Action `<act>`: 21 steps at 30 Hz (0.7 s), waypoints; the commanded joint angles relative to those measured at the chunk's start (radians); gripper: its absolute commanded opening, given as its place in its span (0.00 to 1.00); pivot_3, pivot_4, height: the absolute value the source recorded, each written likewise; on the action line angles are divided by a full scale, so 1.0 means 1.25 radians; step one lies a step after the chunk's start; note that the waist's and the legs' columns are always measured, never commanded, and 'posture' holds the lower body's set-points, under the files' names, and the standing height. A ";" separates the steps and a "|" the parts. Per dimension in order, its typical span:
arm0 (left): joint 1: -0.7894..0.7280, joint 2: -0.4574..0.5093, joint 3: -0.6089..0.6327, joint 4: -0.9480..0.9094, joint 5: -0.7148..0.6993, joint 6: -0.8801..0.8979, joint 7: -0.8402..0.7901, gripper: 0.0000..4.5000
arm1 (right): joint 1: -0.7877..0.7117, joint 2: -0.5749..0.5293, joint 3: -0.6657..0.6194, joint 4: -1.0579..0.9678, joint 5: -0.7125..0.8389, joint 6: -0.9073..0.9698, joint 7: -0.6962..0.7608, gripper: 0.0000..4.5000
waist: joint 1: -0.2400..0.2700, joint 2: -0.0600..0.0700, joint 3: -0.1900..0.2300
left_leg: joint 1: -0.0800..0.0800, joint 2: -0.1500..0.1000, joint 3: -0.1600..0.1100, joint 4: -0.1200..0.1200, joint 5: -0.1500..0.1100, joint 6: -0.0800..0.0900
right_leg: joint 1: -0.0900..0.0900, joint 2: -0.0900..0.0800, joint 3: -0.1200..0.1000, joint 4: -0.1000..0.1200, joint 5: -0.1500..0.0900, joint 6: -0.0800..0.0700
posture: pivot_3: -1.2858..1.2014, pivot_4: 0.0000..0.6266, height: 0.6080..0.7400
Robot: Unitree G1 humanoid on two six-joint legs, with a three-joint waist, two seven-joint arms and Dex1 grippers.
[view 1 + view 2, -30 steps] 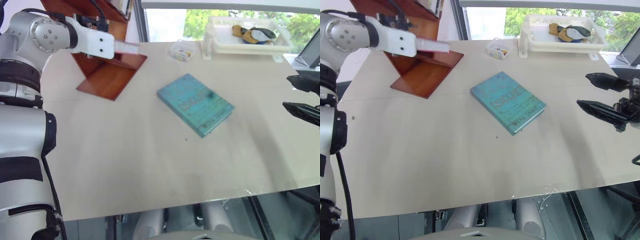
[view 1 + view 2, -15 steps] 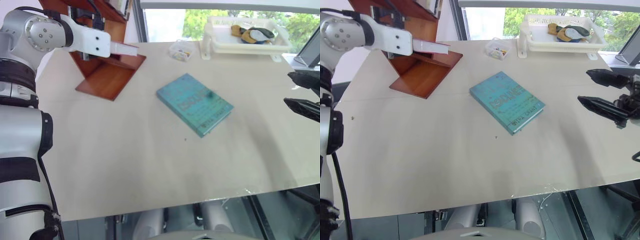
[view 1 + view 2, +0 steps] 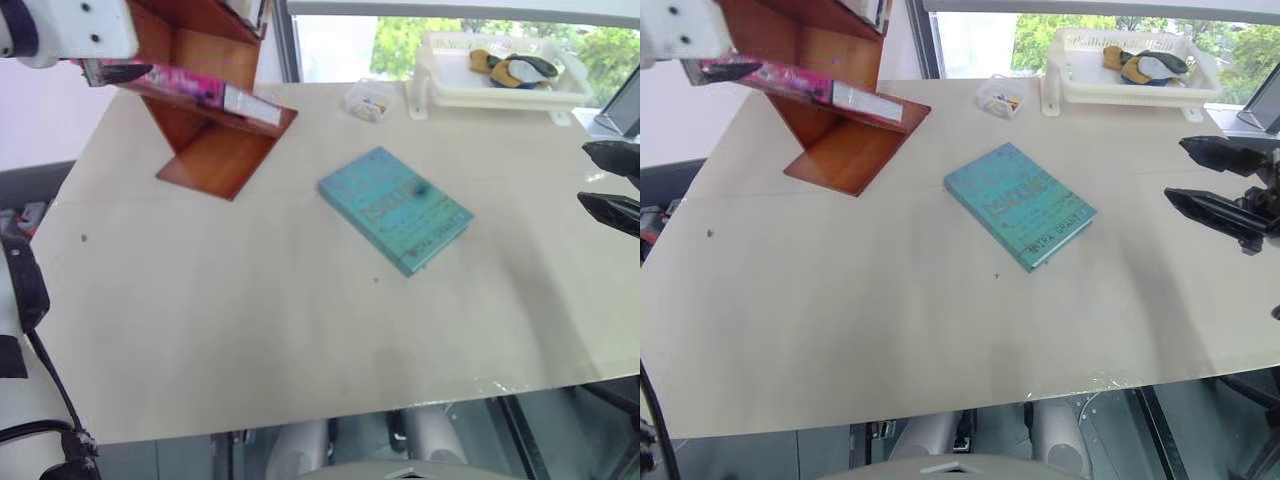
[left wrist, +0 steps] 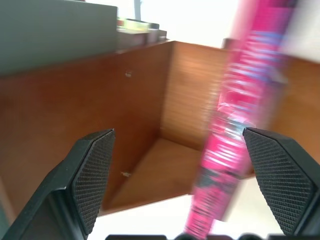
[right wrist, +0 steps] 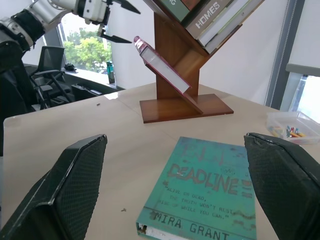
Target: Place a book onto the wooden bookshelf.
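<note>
Left pincer (image 5: 114,22) spread wide, raised in the air just beside the upper end of the pink book (image 3: 790,84), not touching it; black fingers (image 4: 87,175) apart on either side of the wrist view, pink spine blurred between them. Pink book lying flat along a slanted board of the wooden bookshelf (image 3: 845,150), white page edges facing outward, lower end down near the board's tip. More books (image 5: 210,17) stacked on a higher slanted board of the same bookshelf. Bookshelf base standing on the pale table (image 3: 890,320), toward its far left corner.

Right pincer (image 3: 1215,185) also spread, empty, hovering over the table's right edge. Teal book titled "Deadline" (image 3: 1018,203) lying flat near the table's middle, well apart from both pincers. Small clear box (image 3: 1001,97) and white plastic tray (image 3: 1070,75) with items inside at the far edge by the window.
</note>
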 commanded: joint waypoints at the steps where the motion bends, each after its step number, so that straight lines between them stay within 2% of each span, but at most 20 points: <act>1: 0.193 0.061 0.164 -0.167 -0.211 0.190 -0.100 0.99 | -0.010 -0.045 -0.037 0.015 0.001 0.001 0.022 1.00 | -0.002 0.000 0.000 | 0.000 0.000 0.000 0.000 0.000 0.000 | 0.000 0.000 0.000 0.000 0.000 0.000 | 0.52 0.24 1.00; 3: 0.321 0.054 0.254 -0.271 -0.322 0.319 -0.135 0.99 | 0.006 -0.049 -0.047 0.020 -0.004 -0.001 0.028 1.00 | -0.005 0.001 0.000 | 0.001 0.000 0.000 0.000 0.000 0.000 | 0.000 0.001 0.001 0.001 0.000 0.000 | 0.52 0.24 1.00; 6: 0.554 0.025 0.394 -0.423 -0.376 0.479 -0.117 0.99 | 0.049 -0.048 -0.067 0.033 -0.018 -0.002 0.035 1.00 | -0.007 0.001 0.000 | 0.001 0.001 0.001 0.000 0.000 0.000 | 0.000 0.001 0.001 0.001 0.000 0.000 | 0.52 0.24 1.00; 8: 0.668 -0.014 0.459 -0.514 -0.422 0.588 -0.105 0.99 | 0.080 -0.046 -0.077 0.054 -0.033 -0.006 0.044 1.00 | -0.007 0.002 -0.001 | 0.001 0.001 0.001 0.000 0.000 0.000 | 0.000 0.001 0.002 0.001 0.000 0.000 | 0.52 0.24 1.00; 11: 0.865 -0.102 0.525 -0.656 -0.486 0.669 -0.063 0.99 | 0.158 -0.053 -0.073 0.111 -0.103 -0.052 0.078 1.00 | -0.004 0.003 -0.001 | 0.001 0.002 0.001 0.000 0.001 -0.003 | 0.000 -0.001 0.001 0.000 0.000 0.000 | 0.52 0.24 1.00; 15: 1.023 -0.243 0.507 -0.786 -0.515 0.728 0.031 0.99 | 0.253 -0.035 -0.038 0.174 -0.199 -0.137 0.091 1.00 | 0.004 0.004 -0.003 | 0.001 0.001 0.000 -0.001 0.000 -0.001 | 0.001 -0.004 0.000 -0.001 0.000 0.000 | 0.52 0.24 1.00; 18: 1.070 -0.352 0.462 -0.819 -0.527 0.738 0.113 0.99 | 0.288 0.004 -0.008 0.189 -0.247 -0.193 0.066 1.00 | 0.008 0.005 -0.003 | 0.003 0.001 0.000 -0.001 0.000 -0.001 | 0.002 -0.005 0.000 -0.001 0.000 0.000 | 0.52 0.24 1.00; 21: 1.092 -0.410 0.421 -0.842 -0.518 0.736 0.155 0.99 | 0.300 0.055 -0.007 0.180 -0.245 -0.206 0.036 1.00 | 0.012 0.005 -0.004 | 0.005 0.001 -0.001 -0.001 0.000 -0.001 | 0.005 -0.005 0.001 -0.001 0.000 -0.001 | 0.52 0.24 1.00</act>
